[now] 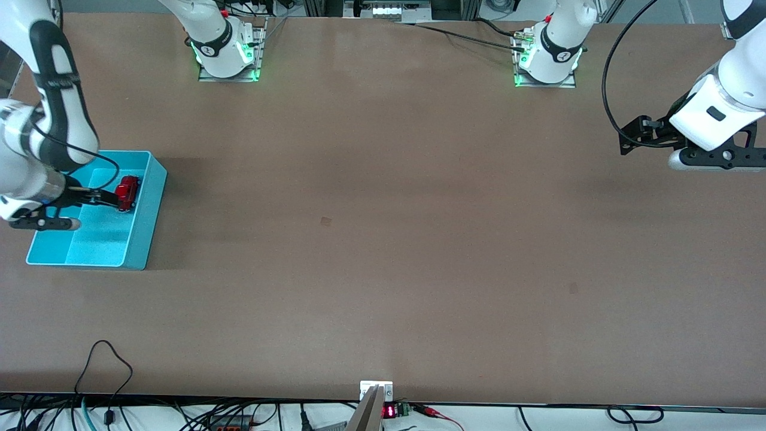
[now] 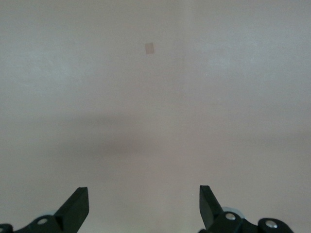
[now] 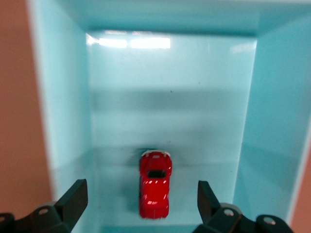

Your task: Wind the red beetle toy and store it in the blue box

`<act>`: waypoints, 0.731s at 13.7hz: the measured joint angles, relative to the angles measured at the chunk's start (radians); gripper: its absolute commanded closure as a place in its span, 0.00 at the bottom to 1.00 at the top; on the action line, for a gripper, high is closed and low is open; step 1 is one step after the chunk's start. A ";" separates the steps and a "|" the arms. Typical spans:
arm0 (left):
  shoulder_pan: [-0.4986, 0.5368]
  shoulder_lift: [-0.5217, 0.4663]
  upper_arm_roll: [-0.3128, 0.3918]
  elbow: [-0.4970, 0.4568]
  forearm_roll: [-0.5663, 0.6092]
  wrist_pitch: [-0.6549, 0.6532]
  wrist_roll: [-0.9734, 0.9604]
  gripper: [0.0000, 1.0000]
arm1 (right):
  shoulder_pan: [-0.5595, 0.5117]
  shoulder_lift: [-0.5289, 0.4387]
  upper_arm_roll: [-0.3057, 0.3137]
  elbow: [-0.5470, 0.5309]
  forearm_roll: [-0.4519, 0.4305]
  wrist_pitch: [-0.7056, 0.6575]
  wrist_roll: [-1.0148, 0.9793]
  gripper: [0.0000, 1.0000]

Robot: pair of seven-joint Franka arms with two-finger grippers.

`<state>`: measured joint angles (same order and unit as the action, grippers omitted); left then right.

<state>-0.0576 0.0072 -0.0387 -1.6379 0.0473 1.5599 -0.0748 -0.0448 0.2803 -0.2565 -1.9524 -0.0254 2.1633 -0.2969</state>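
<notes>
Glossy red beetle toy (image 3: 155, 191) (silvery ends) in blue box (image 1: 149, 209); both hands spread apart.

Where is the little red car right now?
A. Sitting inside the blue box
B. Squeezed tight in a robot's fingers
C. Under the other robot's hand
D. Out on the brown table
A. The red beetle toy rests on the floor of the blue box, and the right gripper is open higher up, its fingers apart from the toy's sides.
</notes>
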 measured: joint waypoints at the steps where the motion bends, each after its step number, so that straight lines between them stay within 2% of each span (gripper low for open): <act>1: 0.000 0.000 0.000 0.000 0.000 0.000 0.000 0.00 | 0.001 -0.052 0.027 0.028 0.000 -0.068 0.008 0.00; 5: 0.000 0.000 0.000 0.000 0.000 0.000 0.000 0.00 | 0.007 -0.209 0.117 0.155 -0.017 -0.337 0.062 0.00; 8: 0.000 0.000 0.000 0.000 0.000 0.000 0.000 0.00 | 0.007 -0.236 0.169 0.307 -0.018 -0.546 0.065 0.00; 10: 0.000 0.000 0.000 0.000 0.000 0.000 0.000 0.00 | 0.008 -0.235 0.198 0.384 -0.018 -0.631 0.070 0.00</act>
<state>-0.0576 0.0072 -0.0389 -1.6379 0.0473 1.5599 -0.0748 -0.0372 0.0452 -0.0584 -1.5688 -0.0431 1.5321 -0.2267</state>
